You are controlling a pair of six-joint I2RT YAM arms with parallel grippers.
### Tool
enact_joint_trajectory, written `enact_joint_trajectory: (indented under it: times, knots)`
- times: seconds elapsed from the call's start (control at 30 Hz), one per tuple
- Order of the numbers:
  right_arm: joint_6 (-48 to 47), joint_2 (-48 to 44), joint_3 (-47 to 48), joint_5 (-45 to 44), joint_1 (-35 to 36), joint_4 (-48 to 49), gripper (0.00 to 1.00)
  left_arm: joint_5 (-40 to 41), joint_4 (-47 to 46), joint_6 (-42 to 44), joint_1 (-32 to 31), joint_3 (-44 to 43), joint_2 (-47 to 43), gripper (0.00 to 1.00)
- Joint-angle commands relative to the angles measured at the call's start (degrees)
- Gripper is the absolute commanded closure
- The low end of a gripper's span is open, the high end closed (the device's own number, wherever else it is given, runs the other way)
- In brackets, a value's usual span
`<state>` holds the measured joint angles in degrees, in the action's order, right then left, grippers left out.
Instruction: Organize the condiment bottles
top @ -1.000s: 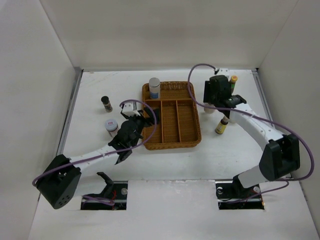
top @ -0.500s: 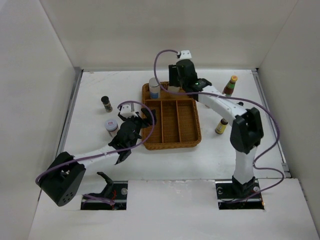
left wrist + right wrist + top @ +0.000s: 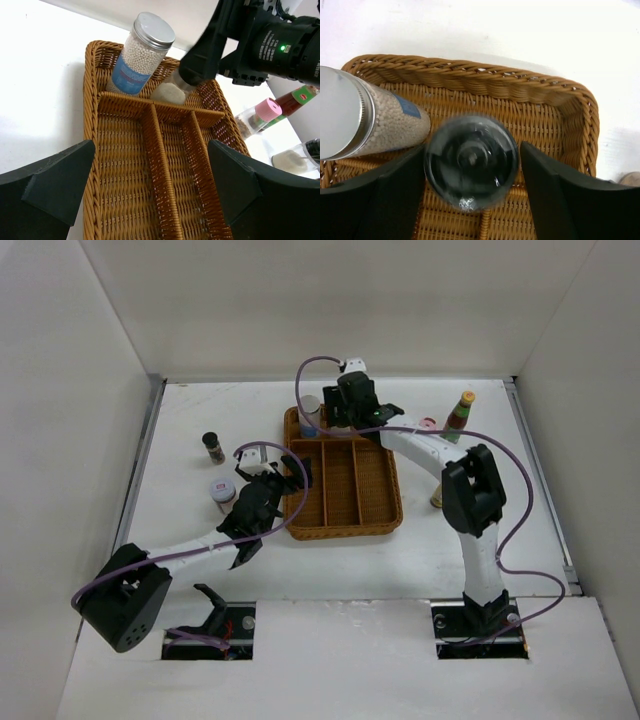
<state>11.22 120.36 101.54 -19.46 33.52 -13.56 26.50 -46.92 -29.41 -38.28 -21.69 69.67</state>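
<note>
1. Over the tabletop point(image 3: 190, 410), seen from above, the right gripper point(image 3: 345, 412) hangs above the far compartment of the wicker tray point(image 3: 370, 485), just beside the bead jar point(image 3: 309, 416) standing there. The left gripper point(image 3: 272, 488) hovers at the tray's left rim. Outside the tray stand a black-capped bottle point(image 3: 213, 447), a pale-lidded jar point(image 3: 222, 490), a pink-capped jar point(image 3: 428, 425) and the tall yellow-capped bottle point(image 3: 460, 412). Another bottle point(image 3: 437, 498) peeks from behind the right arm.
2. From the left wrist, the left gripper's fingers point(image 3: 50, 185) are spread wide and hold nothing, framing the tray. The right gripper pinches a powder jar point(image 3: 170, 91), which is tilted with its base low in the far compartment, near the bead jar. Whether the base touches the wicker I cannot tell. To do this step well, I judge the jar should be brought upright first, set flat on the floor, and only then let go.
3. From the right wrist, the powder jar's dark cap point(image 3: 471, 160) sits squeezed between both fingers point(image 3: 395, 200). The bead jar lies close on the left, and bare wicker shows on the right. Lowering straight down, biased slightly right, should avoid knocking the neighbour.
4. As for writing, the bead jar carries a blue label. In the left wrist view the tall bottle shows a red label with a green band. No word or brand is legible on either.
</note>
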Motion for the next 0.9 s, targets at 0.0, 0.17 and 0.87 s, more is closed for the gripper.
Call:
enact_joint_trajectory:
  times: [0.0,0.17,0.87]
  knots:
    - [0.11,-0.82,1.12,-0.31,1.24,4.42,0.15,-0.22,-3.01,-0.39,0.10,0.25,0.12,0.00]
    - [0.38,-4.15,0.68,-0.49,1.33,4.51,0.04,-0.22,-3.01,-0.39,0.10,0.25,0.12,0.00]
    - [8.11,-25.35,-30.87,-4.27,-20.03,8.37,0.13,-1.63,-3.01,-0.21,-0.70,-0.54,0.64,0.35]
